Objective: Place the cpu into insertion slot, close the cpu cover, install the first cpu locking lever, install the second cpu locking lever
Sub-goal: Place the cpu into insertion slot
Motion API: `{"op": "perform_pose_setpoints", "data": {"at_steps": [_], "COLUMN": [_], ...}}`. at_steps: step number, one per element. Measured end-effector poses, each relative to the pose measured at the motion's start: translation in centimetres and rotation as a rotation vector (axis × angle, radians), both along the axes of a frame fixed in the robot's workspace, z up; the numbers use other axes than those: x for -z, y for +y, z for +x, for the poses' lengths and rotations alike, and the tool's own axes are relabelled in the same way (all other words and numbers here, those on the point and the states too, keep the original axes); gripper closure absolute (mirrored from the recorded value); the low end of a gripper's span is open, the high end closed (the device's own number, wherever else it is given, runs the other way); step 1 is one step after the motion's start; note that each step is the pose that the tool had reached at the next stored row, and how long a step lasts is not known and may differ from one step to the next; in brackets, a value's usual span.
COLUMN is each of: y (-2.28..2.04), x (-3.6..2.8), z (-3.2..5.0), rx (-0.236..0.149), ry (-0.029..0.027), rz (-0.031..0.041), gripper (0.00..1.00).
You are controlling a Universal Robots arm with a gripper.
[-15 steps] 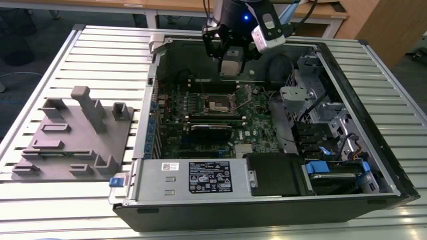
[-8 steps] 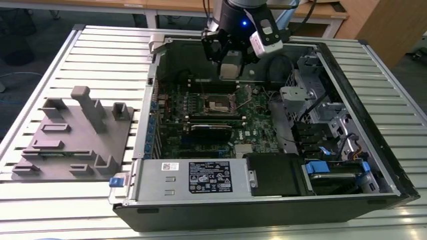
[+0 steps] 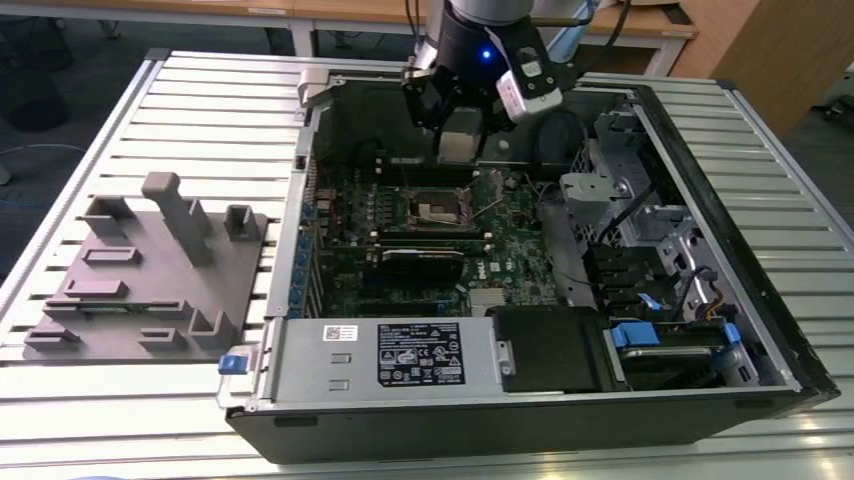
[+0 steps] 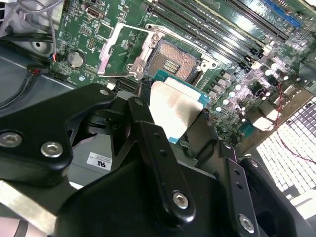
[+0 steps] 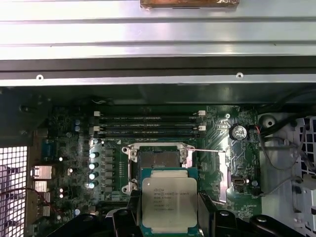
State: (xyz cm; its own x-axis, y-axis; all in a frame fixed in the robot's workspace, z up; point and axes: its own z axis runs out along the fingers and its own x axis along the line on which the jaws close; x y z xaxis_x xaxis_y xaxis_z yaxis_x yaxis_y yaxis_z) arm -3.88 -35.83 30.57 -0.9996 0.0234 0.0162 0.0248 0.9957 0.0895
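The cpu [image 5: 169, 203] is pinched by two opposite edges between the gripper's [image 4: 173, 123] black fingers [image 5: 206, 212], so the jaws are closed down to just the chip's width. You can see its silver top in both wrist views. It's hanging right beside the insertion slot [image 5: 159, 160], not in it. The tan contact field is bare, and in the first wrist view the chip overlaps one edge of the slot. The cpu cover [image 4: 118, 49] is flipped open, sticking out off one side of the slot. Around all that is the green motherboard [image 5: 219, 121] with its long memory slots [image 5: 148, 123]. In the exterior view the arm reaches down into the open computer case [image 3: 534, 425], which lies on a slatted metal table [image 3: 200, 100]. There's a grey plastic fixture [image 3: 147, 280] off to the exterior view's left.
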Motion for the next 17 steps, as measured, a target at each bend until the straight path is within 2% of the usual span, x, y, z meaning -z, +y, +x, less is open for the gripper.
{"op": "perform_pose_setpoints", "data": {"at_steps": [5,11,17], "y": [0.0,0.0,0.0], "x": [0.5,0.76,1.5], "z": [-0.06,-0.11,-0.2], "rx": [-0.001,-0.001,-0.003], "ry": [0.0,0.0,0.0], "rz": [0.0,0.0001,0.0], "gripper": [0.46,0.46,0.46]}}
